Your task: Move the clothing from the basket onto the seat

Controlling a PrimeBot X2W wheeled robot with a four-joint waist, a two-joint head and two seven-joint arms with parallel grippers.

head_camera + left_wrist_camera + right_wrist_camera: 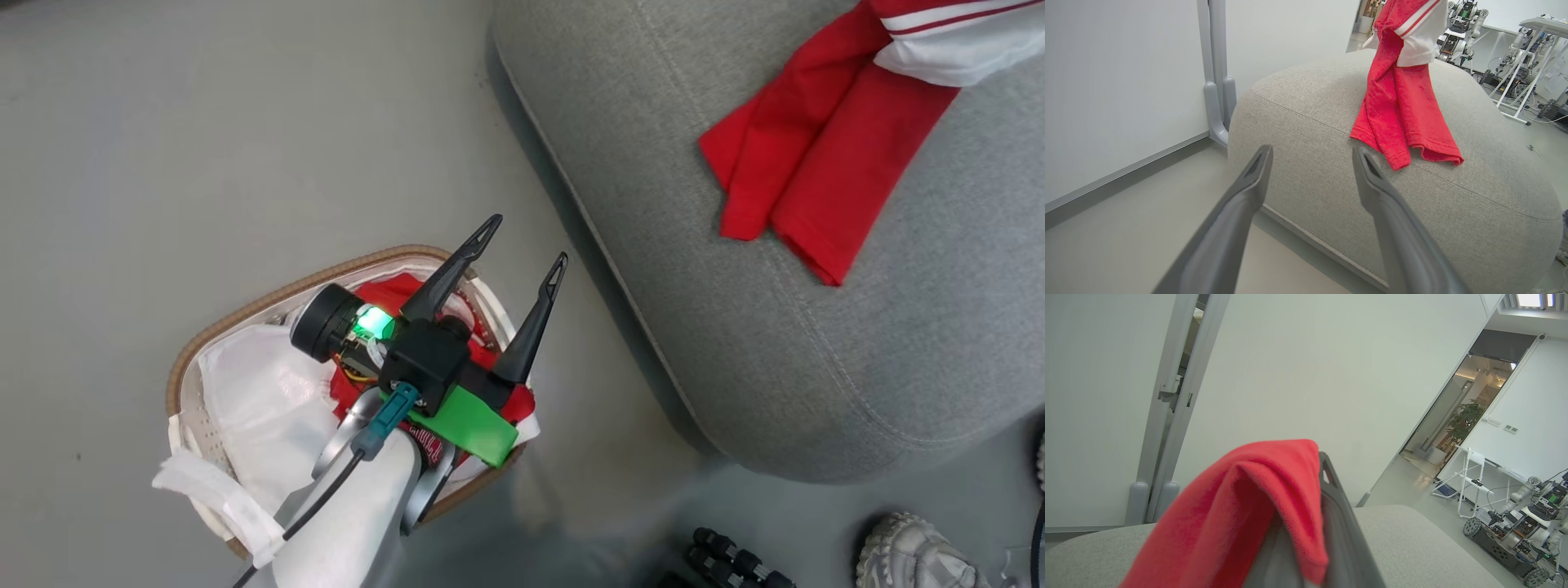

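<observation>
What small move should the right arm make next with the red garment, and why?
Probably open the right gripper. It is shut on the red garment, whose lower end already lies on the seat, so letting go should drop the rest onto it. More red cloth waits in the basket.

A red garment with white striped trim is draped in folds on the grey woven seat, near its rounded edge. In the left wrist view its upper end is seen lifted off the cushion. A second red garment is bunched in the oval white basket, which is brown-rimmed, with its white liner spilled over the rim. The basket is set on the floor just beside the seat.
</observation>
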